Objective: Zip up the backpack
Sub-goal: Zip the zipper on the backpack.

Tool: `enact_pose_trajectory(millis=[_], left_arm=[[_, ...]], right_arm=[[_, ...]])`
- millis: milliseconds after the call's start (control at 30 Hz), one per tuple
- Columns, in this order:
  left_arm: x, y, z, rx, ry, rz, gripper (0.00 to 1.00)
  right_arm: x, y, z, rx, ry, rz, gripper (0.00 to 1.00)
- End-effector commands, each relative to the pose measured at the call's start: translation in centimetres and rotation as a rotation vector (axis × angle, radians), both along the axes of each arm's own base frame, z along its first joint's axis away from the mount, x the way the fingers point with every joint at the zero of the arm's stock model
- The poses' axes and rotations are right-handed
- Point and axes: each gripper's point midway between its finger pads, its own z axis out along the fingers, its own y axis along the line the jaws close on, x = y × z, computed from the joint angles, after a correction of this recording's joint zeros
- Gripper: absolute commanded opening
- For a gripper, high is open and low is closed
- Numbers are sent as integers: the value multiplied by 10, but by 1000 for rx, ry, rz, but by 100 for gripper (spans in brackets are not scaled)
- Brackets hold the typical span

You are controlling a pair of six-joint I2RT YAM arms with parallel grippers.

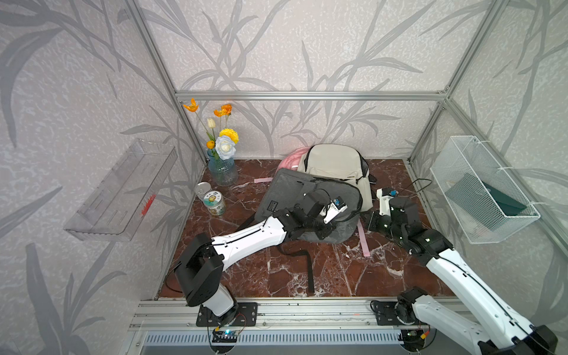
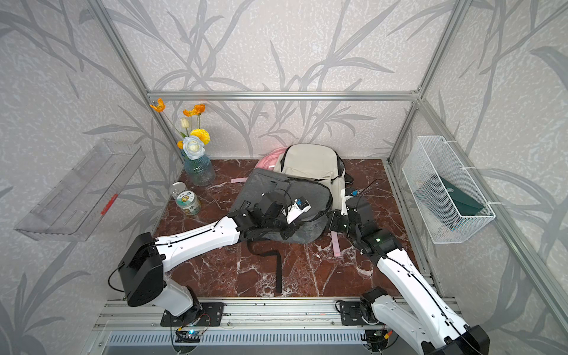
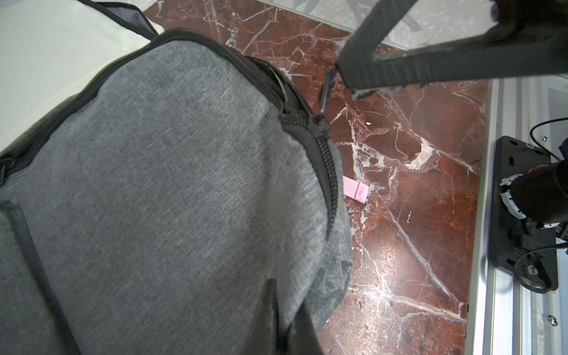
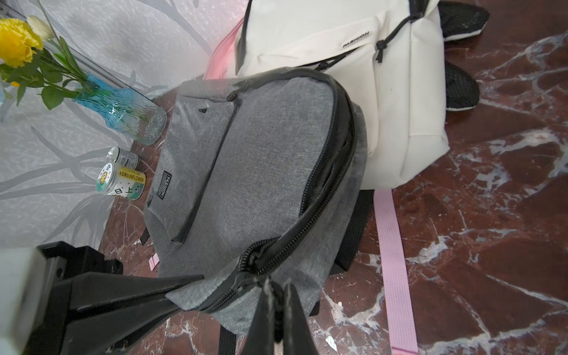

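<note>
Closest in, the aluminium rail (image 1: 307, 310) carries both arm bases. From it the arms reach out over the marble worktop (image 1: 246, 276), past a loose black strap (image 1: 309, 270) and a pink strap (image 1: 362, 241). The grey backpack (image 1: 285, 187) lies flat near the middle of the worktop, its rounded end toward the right. The left fingers (image 3: 270, 299) are pressed together on a fold of its grey fabric at the near side, apparently to anchor the bag so a tug will not drag it. The right fingers (image 4: 268, 304) pinch the zip pull (image 3: 324, 92), drawn taut from the slider (image 3: 319, 123). On the side toward the left fingers the teeth are meshed. Beyond the slider the track gapes around the bag's curve, so most of the closing seems yet to do. Behind, partly under the grey bag, sits a white backpack (image 1: 335, 163). Off to the side a can (image 1: 215, 204) and a flower vase (image 1: 222, 172) stand clear.
</note>
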Motion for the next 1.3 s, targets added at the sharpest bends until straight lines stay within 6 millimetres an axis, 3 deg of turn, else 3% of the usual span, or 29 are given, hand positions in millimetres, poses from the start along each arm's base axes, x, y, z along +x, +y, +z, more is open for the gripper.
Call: enact_pose_trajectory(millis=[0, 133, 233, 367, 467, 567, 667, 767, 867, 1067, 1167, 1267], left_arm=[[0, 23, -11, 78, 53, 51, 13], [-15, 2, 4, -7, 109, -53, 40], [-18, -13, 16, -66, 134, -93, 46], [-15, -25, 15, -79, 153, -103, 44], [-12, -26, 9, -57, 156, -97, 25], [-12, -15, 0, 0, 157, -69, 7], [-20, -1, -15, 51, 154, -49, 0], [-30, 13, -25, 86, 129, -25, 0], [-39, 23, -22, 73, 89, -12, 0], [-43, 44, -17, 60, 4, 41, 0], [-42, 45, -18, 44, 8, 68, 4], [-43, 39, -18, 17, 13, 46, 22]], right_arm=[[5, 6, 21, -20, -102, -4, 0], [-10, 40, 25, 5, -134, 110, 0], [-18, 56, 33, 15, -167, 157, 0], [-19, 59, 39, 45, -174, 154, 0], [-19, 55, 38, 42, -165, 134, 0], [-13, 19, 31, -59, -140, -18, 0], [-2, -17, 26, -84, -111, -122, 0], [11, -34, 18, -50, -52, -164, 0], [20, -40, 9, -80, -15, -185, 0], [23, -48, 12, -131, -28, -205, 0], [20, -31, 22, -77, -68, -111, 0], [8, 2, 36, -33, -139, 15, 0]])
